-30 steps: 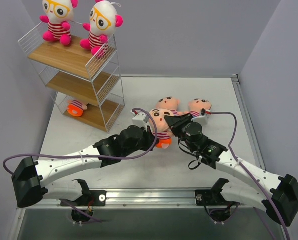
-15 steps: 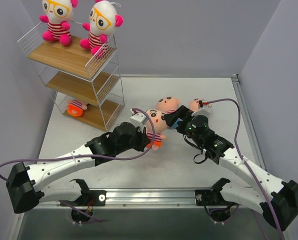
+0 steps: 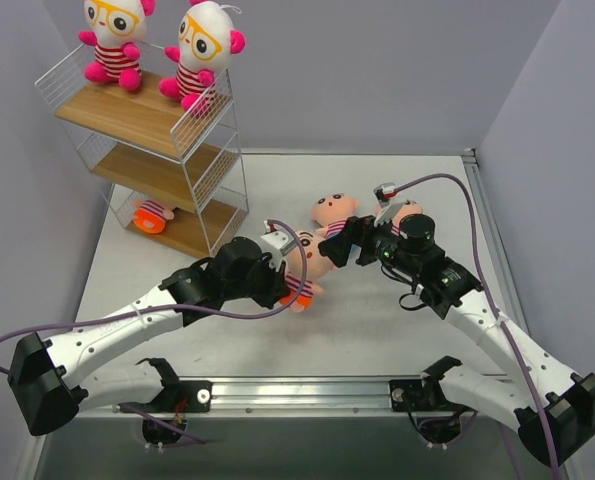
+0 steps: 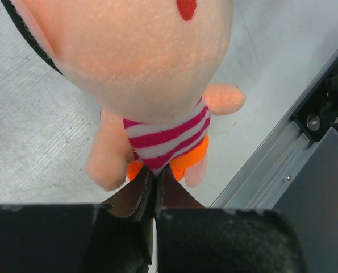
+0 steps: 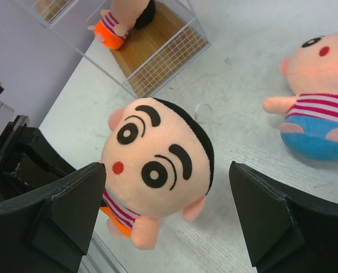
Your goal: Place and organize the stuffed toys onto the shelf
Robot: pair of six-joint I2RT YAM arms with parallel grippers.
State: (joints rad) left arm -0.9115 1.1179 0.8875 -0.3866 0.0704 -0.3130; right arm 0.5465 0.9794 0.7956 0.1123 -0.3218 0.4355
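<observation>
From above, a peach-skinned doll [image 3: 305, 262] in a striped shirt and orange shorts is held by the left gripper [image 3: 287, 280] mid-way across the table [image 3: 277, 180], right of the shelf [image 3: 209, 130]. The right gripper [image 3: 339, 243] is just beside its head. In the left wrist view, those jaws are pinched tight on the doll's orange bottom. In the right wrist view, wide-spread fingers [image 5: 66, 210] flank its black-haired head without touching it.

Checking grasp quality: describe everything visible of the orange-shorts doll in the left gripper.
The doll is soft plush: oversized peach head, black hair, thick brows, round eyes, red mouth, pink-striped shirt, orange shorts, stubby limbs. The left gripper is shut on its shorts. The right gripper stands open either side of its head, not touching. It is over the table; it is held clear of the top.
</observation>
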